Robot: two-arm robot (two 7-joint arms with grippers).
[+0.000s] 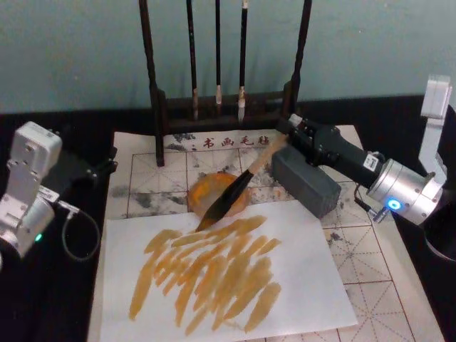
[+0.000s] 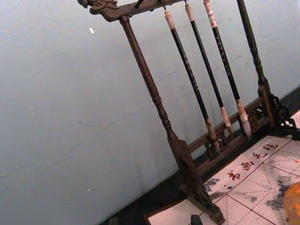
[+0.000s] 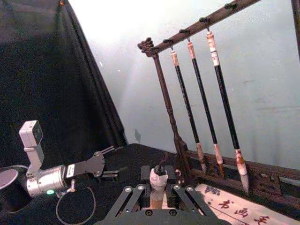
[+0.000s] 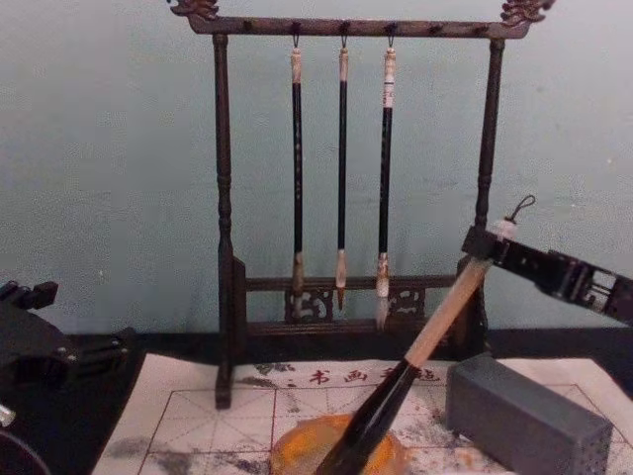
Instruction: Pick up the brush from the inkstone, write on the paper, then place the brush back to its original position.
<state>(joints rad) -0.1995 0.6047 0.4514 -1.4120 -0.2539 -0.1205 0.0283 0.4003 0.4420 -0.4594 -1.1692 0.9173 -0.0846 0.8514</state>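
Brush [image 1: 241, 184] slanted across the centre of the head view, long axis from lower left up to upper right. Dark tuft low, at the lower-left rim of the orange dish [image 1: 203, 187] and just at the top edge of the white sheet [image 1: 313, 278]; touching or not, cannot tell. Pale handle rising up and right to the right tool [image 1: 286, 134], clamped on the very top of the handle, whitish cap and cord loop poking out past it in the chest view. So: tool at the upper-right end, whole brush hanging down and left from it. Grey block [image 1: 308, 182] just below the tool, right of the handle. Broad orange strokes [image 1: 214, 274] spread over the sheet, itself lying on the red-grid paper [image 1: 374, 249]. Writing judged not yet done; re-inking probably next, with the handle swung along that same diagonal. Left tool [image 1: 105, 168] parked at the left edge, well apart from the brush. Rack [image 1: 153, 92] with three thin brushes [image 1: 217, 50] behind.
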